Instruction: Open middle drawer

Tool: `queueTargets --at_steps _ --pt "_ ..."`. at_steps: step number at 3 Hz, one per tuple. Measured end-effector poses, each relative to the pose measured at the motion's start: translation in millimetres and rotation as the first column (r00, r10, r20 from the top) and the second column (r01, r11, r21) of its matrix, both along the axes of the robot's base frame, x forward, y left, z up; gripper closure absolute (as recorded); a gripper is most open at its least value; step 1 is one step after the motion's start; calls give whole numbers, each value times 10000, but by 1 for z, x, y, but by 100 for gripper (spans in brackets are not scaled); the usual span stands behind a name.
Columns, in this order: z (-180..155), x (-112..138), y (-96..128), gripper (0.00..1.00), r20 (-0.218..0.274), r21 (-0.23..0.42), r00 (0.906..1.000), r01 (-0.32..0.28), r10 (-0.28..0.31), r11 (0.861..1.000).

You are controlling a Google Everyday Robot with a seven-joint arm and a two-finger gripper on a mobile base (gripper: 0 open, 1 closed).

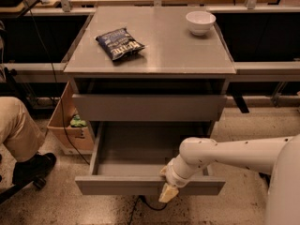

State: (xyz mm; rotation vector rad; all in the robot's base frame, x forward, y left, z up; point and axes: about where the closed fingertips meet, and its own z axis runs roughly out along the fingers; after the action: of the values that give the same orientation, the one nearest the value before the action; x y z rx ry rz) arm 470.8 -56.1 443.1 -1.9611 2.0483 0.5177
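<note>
The middle drawer (117, 185) is pulled far out of the grey cabinet (154, 55). Its wide, shallow grey box (140, 149) is empty, and its flat front panel runs along the bottom of the view. My gripper (168, 191) is at the right-centre of that front panel, its cream tip hanging over the panel's front face. My white arm (234, 156) comes in from the right. The taller-fronted upper drawer (150, 108) sits just above and looks nearly closed. The lowest drawer is hidden under the open one.
A dark chip bag (120, 43) and a white bowl (200, 21) sit on the cabinet top. A cardboard box (70, 130) stands on the floor at the left. A seated person's leg (18, 130) and shoe (33, 168) are at the far left. A black cable (140, 204) lies under the drawer.
</note>
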Motion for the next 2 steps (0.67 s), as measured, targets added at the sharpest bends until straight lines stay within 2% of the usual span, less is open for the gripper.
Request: queueTargets --at_steps 1,2 --pt "2 -8 -1 59 -101 -121 9999 -137 135 9998" --pt "4 -11 -2 77 -138 -200 9997 -224 221 9995"
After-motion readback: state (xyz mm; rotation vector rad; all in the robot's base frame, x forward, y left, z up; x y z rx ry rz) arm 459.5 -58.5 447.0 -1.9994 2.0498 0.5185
